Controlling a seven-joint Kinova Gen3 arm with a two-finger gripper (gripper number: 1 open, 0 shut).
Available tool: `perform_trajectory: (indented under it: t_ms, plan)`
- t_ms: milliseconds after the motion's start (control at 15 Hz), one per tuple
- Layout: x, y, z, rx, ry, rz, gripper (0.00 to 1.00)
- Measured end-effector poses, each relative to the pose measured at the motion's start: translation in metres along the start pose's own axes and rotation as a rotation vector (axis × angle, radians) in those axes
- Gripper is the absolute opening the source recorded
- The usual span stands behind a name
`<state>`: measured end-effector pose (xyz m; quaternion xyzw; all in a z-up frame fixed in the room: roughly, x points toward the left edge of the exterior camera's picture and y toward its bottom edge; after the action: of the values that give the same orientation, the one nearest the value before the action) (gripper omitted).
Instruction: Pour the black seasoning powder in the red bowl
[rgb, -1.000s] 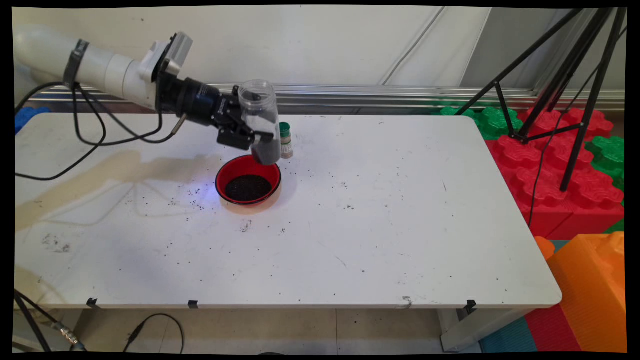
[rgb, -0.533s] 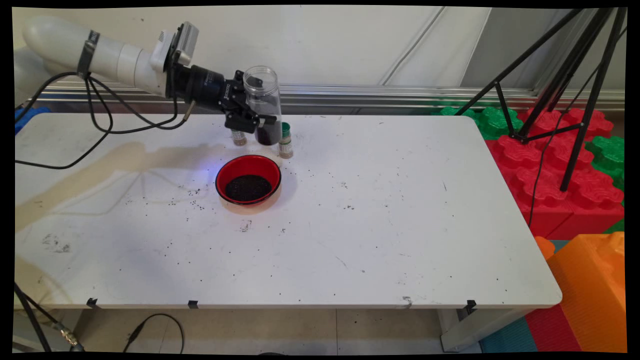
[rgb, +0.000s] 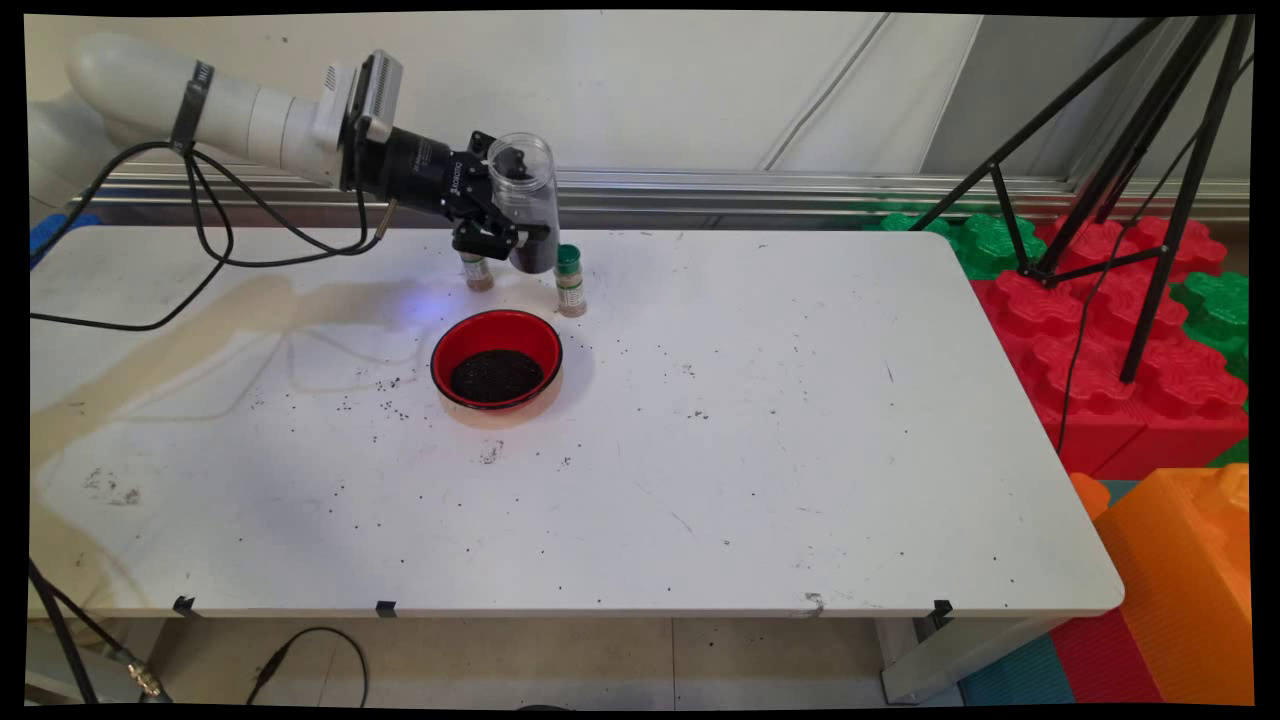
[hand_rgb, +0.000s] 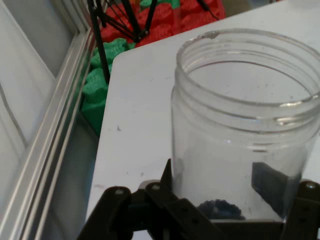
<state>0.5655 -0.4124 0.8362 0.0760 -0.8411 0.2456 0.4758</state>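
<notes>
A jar (rgb: 528, 205) is held above the table's (rgb: 700, 450) far side — two small bottles (rgb: 570, 281) flank it, a bowl (rgb: 496, 360) set nearer.

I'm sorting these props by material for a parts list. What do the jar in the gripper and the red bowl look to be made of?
The jar looks like clear, glossy plastic: see-through walls, a moulded threaded neck, and the gripper fingers showing through; glass can't be ruled out. The red bowl looks like smooth, glossy plastic or enamelled metal: an even red with a thin dark rim; which one is unclear.
</notes>
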Motion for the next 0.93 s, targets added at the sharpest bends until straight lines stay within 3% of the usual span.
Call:
perform_trajectory:
  t_ms: [400,933]
  plan:
    - [-0.009,0.001,0.003,0.003,-0.014,0.145,0.0]
    - [-0.018,0.004,0.004,0.042,-0.023,0.377,0.0]
